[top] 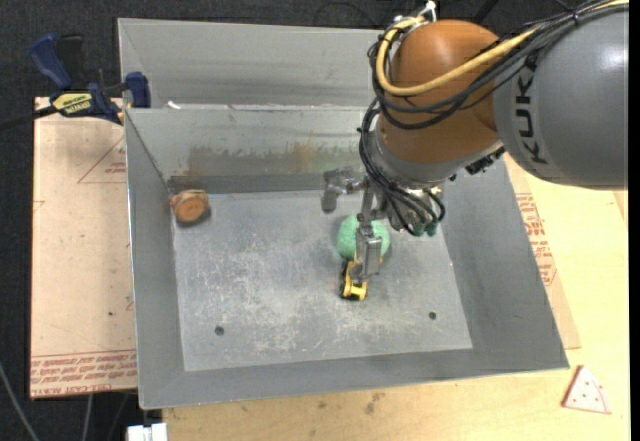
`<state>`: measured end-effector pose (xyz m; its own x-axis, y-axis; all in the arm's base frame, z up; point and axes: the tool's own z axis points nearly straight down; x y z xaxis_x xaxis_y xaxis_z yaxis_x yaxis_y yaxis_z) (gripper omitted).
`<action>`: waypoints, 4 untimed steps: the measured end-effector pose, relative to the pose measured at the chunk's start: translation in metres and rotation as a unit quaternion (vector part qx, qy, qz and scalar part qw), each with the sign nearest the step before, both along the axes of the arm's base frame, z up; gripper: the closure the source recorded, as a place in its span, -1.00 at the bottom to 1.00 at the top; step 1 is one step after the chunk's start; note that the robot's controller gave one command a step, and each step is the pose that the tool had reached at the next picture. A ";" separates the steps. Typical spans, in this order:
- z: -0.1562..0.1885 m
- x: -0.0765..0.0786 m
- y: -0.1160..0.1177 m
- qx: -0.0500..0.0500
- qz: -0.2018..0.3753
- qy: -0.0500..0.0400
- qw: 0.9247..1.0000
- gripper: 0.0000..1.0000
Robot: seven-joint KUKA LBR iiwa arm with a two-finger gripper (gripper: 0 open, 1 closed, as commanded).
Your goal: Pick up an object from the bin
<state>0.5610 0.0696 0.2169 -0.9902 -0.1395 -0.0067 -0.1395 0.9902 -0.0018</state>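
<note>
Yellow toy point(353, 288): small, yellow and black, on the bin floor near its middle, slightly toward the right wall.
Green lump point(348, 237): rounded, pale green, just behind the toy, partly covered by the end effector.
End effector point(366, 264): low over the floor, its tip between lump and toy, close above the toy. Whether it is open or closed, or grips anything, cannot be told.
Brown disc point(189, 206): near the back left corner, well apart from the rest.
Bin point(260, 319): grey metal, floor scuffed.
</note>
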 end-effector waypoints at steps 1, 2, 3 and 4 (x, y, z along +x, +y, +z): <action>-0.027 0.001 -0.007 0.001 -0.004 0.003 1.000 -1.00; -0.047 0.014 -0.019 0.001 -0.072 0.003 0.997 -1.00; -0.079 0.029 -0.034 0.000 0.083 0.002 0.997 -1.00; -0.103 0.037 -0.044 0.001 0.096 0.003 0.995 -1.00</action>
<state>0.5983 0.0251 0.1136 -0.9450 -0.3270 -0.0021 -0.3270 0.9450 0.0010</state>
